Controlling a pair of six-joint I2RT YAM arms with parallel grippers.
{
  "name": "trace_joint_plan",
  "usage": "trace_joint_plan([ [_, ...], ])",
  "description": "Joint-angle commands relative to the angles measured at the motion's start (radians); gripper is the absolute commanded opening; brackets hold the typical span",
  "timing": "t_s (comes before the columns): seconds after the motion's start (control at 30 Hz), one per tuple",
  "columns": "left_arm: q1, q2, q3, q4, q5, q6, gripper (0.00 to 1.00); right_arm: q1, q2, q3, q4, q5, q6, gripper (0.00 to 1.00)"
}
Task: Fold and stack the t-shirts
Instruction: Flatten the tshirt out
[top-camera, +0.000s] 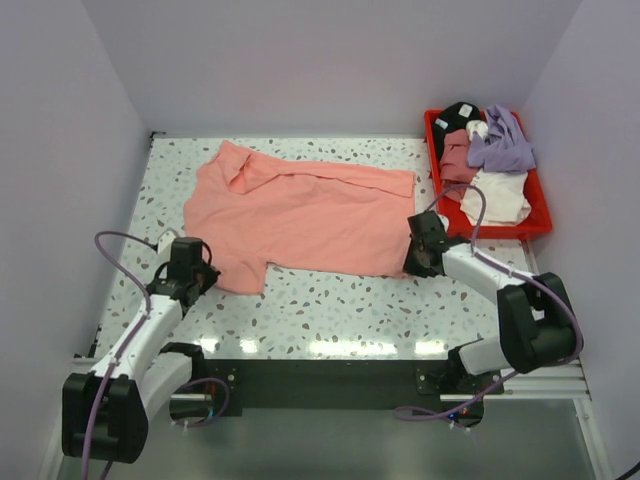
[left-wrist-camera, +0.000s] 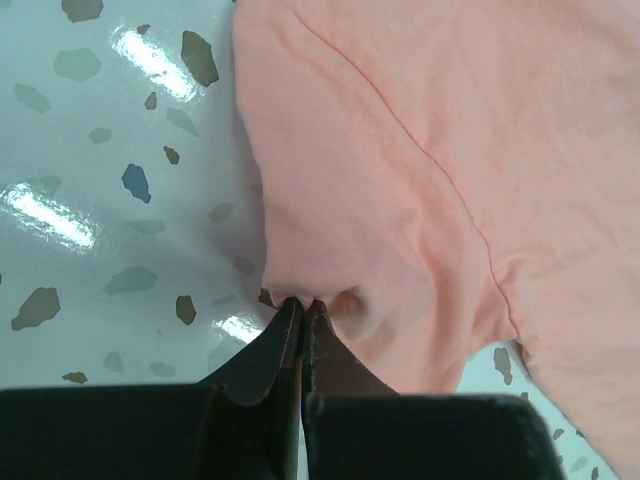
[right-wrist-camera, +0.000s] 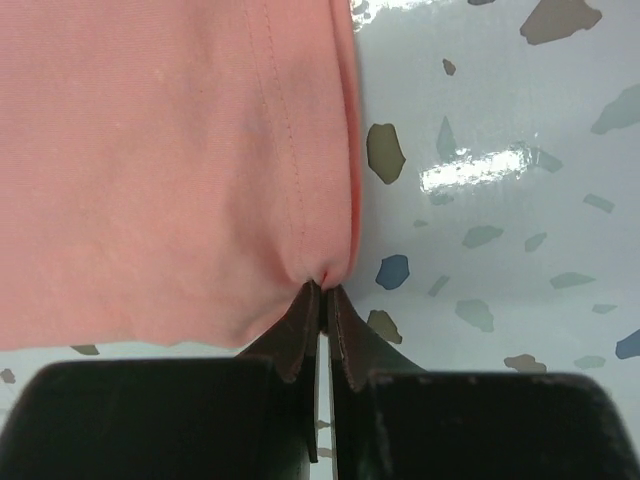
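The salmon t-shirt (top-camera: 300, 215) is spread flat across the far middle of the table (top-camera: 330, 315). It is laid sideways, with its neck toward the far left corner and its hem toward the right edge. A flap of cloth is turned over near the neck. The edge of the near sleeve is pinched between the pressed-together fingers of the left gripper (left-wrist-camera: 300, 303), and the cloth is puckered at the tips. The near corner of the stitched hem is pinched in the same way by the right gripper (right-wrist-camera: 322, 288), with a small gather of cloth caught between its closed fingers. Bare speckled tabletop is seen along the near edge between the two arms, along the left edge, and in a narrow strip beyond the shirt at the far edge. A red bin (top-camera: 541, 215) is set at the far right corner, near the hem but apart from it. In it a lavender t-shirt (top-camera: 500, 145), a dusty rose t-shirt (top-camera: 455, 155), a white t-shirt (top-camera: 495, 197) and a black t-shirt (top-camera: 460, 113) are heaped unfolded.
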Motion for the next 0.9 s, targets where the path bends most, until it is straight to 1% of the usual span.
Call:
trace_joint_plan([
  [0.0, 0.002, -0.047, 0.117, -0.003, -0.025, -0.024, 0.0, 0.005, -0.116, 0.035, 0.008, 0.021, -0.022, 0.0],
  [0.07, 0.002, -0.065, 0.161, -0.026, -0.036, -0.033, 0.0, 0.007, -0.161, 0.101, -0.02, 0.039, -0.046, 0.0],
  [0.13, 0.002, -0.096, 0.238, -0.043, -0.056, -0.041, 0.0, 0.005, -0.222, 0.148, -0.065, 0.051, -0.06, 0.0],
  [0.17, 0.002, -0.108, 0.266, -0.046, -0.064, -0.042, 0.0, 0.004, -0.242, 0.199, -0.078, 0.064, -0.072, 0.0],
  [0.2, 0.002, -0.12, 0.325, -0.05, -0.087, -0.044, 0.0, 0.005, -0.262, 0.222, -0.1, 0.089, -0.079, 0.0],
  [0.33, 0.002, -0.195, 0.477, -0.043, -0.133, -0.026, 0.0, 0.004, -0.392, 0.342, -0.14, 0.169, -0.103, 0.0],
  [0.37, 0.002, -0.208, 0.543, -0.037, -0.138, -0.013, 0.0, 0.004, -0.412, 0.392, -0.144, 0.174, -0.117, 0.0],
  [0.43, 0.002, -0.229, 0.617, -0.038, -0.162, -0.001, 0.0, 0.005, -0.446, 0.441, -0.157, 0.18, -0.129, 0.0],
  [0.47, 0.0, -0.235, 0.654, -0.035, -0.173, 0.002, 0.0, 0.004, -0.474, 0.496, -0.164, 0.185, -0.138, 0.0],
  [0.5, 0.002, -0.244, 0.722, -0.023, -0.176, 0.014, 0.0, 0.004, -0.488, 0.524, -0.178, 0.186, -0.145, 0.0],
  [0.53, 0.002, -0.249, 0.755, 0.015, -0.171, 0.052, 0.0, 0.005, -0.498, 0.552, -0.184, 0.189, -0.152, 0.0],
  [0.57, 0.002, -0.249, 0.825, 0.028, -0.168, 0.066, 0.0, 0.004, -0.52, 0.607, -0.19, 0.191, -0.164, 0.0],
  [0.63, 0.002, -0.245, 0.904, 0.042, -0.179, 0.094, 0.0, 0.005, -0.541, 0.662, -0.216, 0.186, -0.18, 0.0],
  [0.67, 0.002, -0.242, 0.978, 0.042, -0.185, 0.115, 0.0, 0.004, -0.563, 0.713, -0.23, 0.177, -0.192, 0.0],
  [0.87, 0.0, -0.199, 1.227, 0.083, -0.167, 0.249, 0.0, 0.005, -0.604, 0.892, -0.299, 0.127, -0.234, 0.0],
])
